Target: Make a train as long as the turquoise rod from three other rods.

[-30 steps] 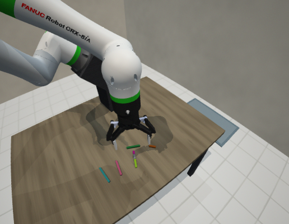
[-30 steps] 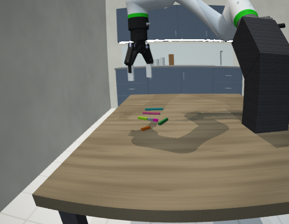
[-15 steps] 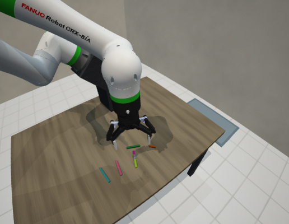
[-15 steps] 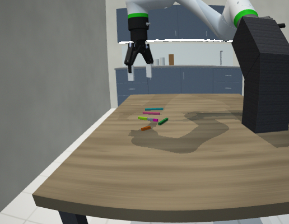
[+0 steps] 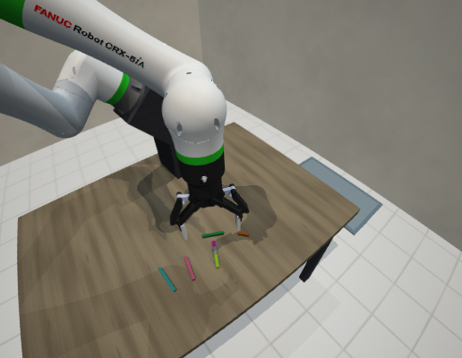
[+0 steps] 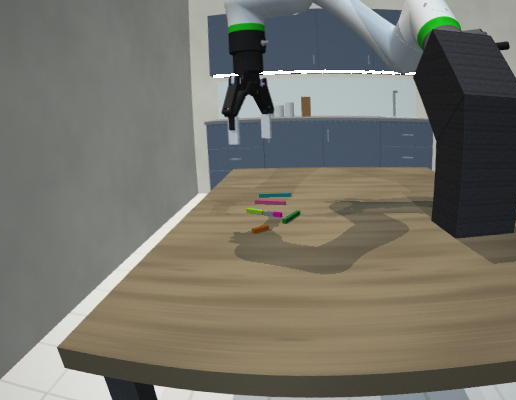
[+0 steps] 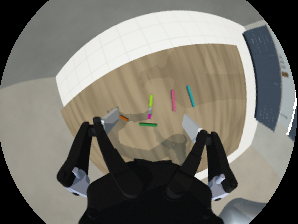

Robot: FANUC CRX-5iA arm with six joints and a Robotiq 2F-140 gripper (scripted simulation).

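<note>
A lime rod (image 5: 217, 260) (image 6: 254, 211) (image 7: 151, 100), a grey rod (image 5: 215, 250) (image 6: 268, 213) and a magenta rod (image 5: 214, 243) (image 6: 277, 214) (image 7: 149, 116) lie flat in one straight line, end to end, grey in the middle. Their ends look touching or almost touching. The turquoise rod (image 5: 167, 279) (image 6: 275, 195) (image 7: 190, 96) lies apart, beyond the pink rod. My gripper (image 5: 211, 230) (image 6: 249, 133) (image 7: 151, 117) is open and empty, high above the table.
A pink rod (image 5: 190, 268) (image 6: 270, 202) (image 7: 173, 100) lies beside the line. A green rod (image 5: 213, 234) (image 6: 291, 217) (image 7: 148, 124) lies crosswise near the magenta end, with a gap. An orange rod (image 5: 243, 234) (image 6: 260, 229) (image 7: 124, 118) lies farther off.
</note>
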